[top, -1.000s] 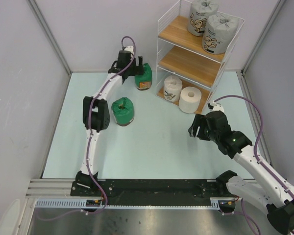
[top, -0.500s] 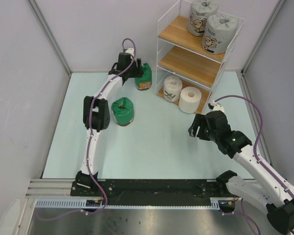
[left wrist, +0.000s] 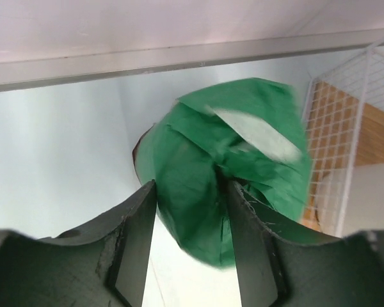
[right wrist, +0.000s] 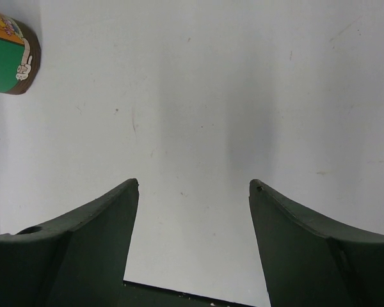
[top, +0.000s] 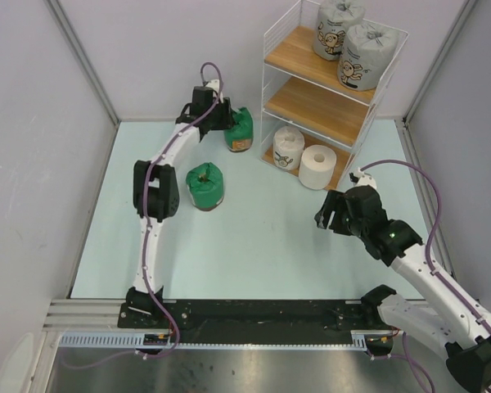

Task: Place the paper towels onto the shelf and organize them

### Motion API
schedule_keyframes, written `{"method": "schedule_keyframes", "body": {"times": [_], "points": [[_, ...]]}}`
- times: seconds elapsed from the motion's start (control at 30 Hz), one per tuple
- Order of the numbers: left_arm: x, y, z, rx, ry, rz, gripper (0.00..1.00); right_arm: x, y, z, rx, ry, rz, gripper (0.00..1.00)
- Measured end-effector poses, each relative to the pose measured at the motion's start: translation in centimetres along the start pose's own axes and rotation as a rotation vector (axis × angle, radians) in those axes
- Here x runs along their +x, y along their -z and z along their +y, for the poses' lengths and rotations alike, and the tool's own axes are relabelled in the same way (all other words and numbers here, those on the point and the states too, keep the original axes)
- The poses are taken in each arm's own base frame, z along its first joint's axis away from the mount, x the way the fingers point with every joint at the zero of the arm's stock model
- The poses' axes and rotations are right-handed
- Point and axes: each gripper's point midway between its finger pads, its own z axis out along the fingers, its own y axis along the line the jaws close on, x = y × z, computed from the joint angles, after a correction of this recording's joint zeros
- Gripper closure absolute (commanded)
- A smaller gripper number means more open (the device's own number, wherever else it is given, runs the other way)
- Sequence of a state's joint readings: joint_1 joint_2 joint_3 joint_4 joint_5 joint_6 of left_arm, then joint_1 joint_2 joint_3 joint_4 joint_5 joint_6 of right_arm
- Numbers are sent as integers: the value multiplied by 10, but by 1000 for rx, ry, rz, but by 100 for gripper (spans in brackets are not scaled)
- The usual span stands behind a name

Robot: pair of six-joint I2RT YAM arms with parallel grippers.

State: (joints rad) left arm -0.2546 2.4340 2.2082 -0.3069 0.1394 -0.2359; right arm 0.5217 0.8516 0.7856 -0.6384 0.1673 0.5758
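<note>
L gripper (left wrist: 191, 192) astride twisted top of far green-wrapped paper roll (left wrist: 243, 160). Jaws half-narrowed, touching wrap; firm grip unconfirmed. Roll stands axis vertical, just beside white-wire wooden-board shelf (top: 311, 102), its L side. R gripper (right wrist: 193, 185) wide, empty, farther off.

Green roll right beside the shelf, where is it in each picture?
Top view: the green roll sits upper middle, just left of the shelf.
Left wrist: the green roll fills the centre, flanked by the left gripper.
Right wrist: a green thing peeks in top left; I cannot tell if it is this roll.
Shared landmark: the shelf, at the left wrist view's right edge.
</note>
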Motion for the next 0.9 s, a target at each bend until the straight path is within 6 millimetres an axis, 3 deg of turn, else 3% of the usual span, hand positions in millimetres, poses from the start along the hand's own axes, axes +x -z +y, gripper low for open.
{"method": "schedule_keyframes", "body": {"times": [0.2, 0.33, 0.43, 0.5, 0.53, 0.63, 0.77, 0.83, 0.9], "points": [[-38, 57, -12, 2, 18, -44, 50, -3, 3, 1, -7, -4, -14, 25], [-82, 129, -29, 25, 24, -157, 47, -7, 7, 0, -13, -10, -38, 26], [-105, 174, -41, 50, 18, -243, 34, -9, 9, -1, -12, -15, -48, 25], [-118, 191, -47, 67, 7, -292, 24, -10, 8, -2, -9, -17, -49, 25], [-122, 194, -49, 76, 3, -307, 4, -10, 8, -1, -9, -17, -48, 26], [-119, 181, -50, 92, 4, -301, 0, -10, 8, -2, -9, -17, -47, 26], [-93, 123, -41, 120, 30, -207, 0, -10, 8, -2, -7, -18, -49, 25], [-68, 88, -32, 134, 60, -134, 1, -11, 8, -3, -2, -19, -51, 25], [-47, 63, -22, 127, 82, -73, 9, -12, 7, -5, 7, -17, -57, 25]]}}
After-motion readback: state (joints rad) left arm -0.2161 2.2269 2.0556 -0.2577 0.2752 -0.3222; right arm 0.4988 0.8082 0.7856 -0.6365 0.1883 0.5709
